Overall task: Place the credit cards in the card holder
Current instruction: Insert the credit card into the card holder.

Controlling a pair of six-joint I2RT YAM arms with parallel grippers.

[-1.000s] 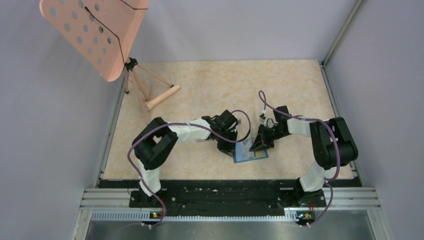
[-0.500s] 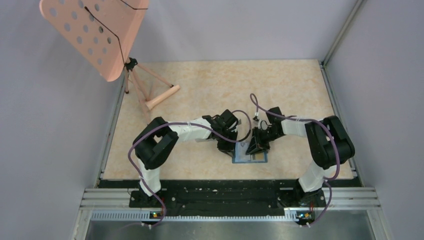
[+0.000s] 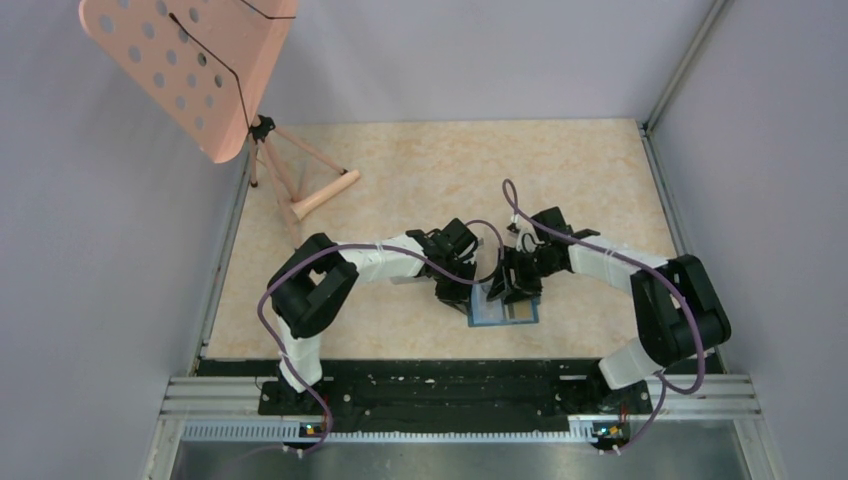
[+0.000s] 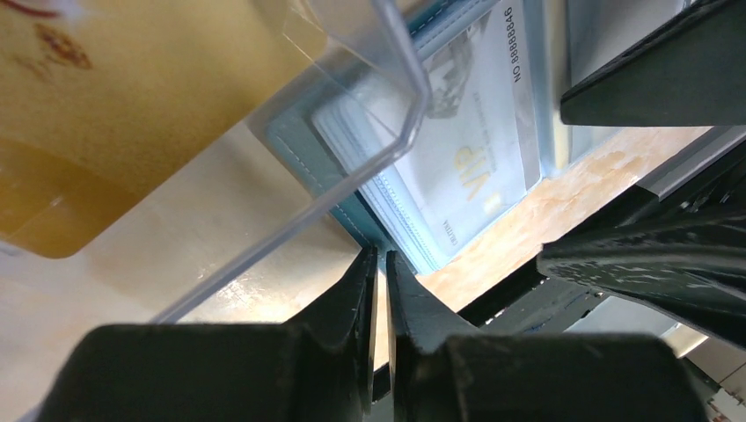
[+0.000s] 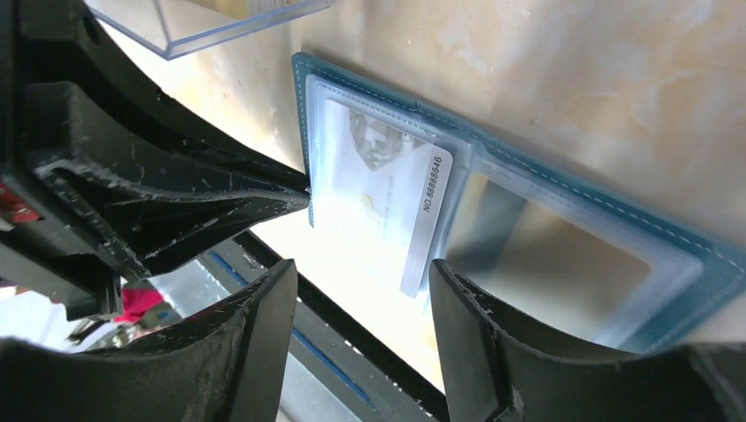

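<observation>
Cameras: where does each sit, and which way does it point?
Top external: above and behind, looking down at the table; left arm, right arm show.
Left wrist: on its arm, looking along the left tool at the card holder.
Right wrist: on its arm, looking past the right tool at the card holder.
Wrist views share the white card and clear box.

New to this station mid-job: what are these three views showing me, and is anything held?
Two robot arms work at a table. The top view looks down from behind them; the other two come from cameras on each wrist. The left gripper, nearly shut, sits at the edge of the teal card holder; whether it grips is unclear. The right gripper hangs open over a whitish card on the holder. A clear box showing an orange card lies beside.
</observation>
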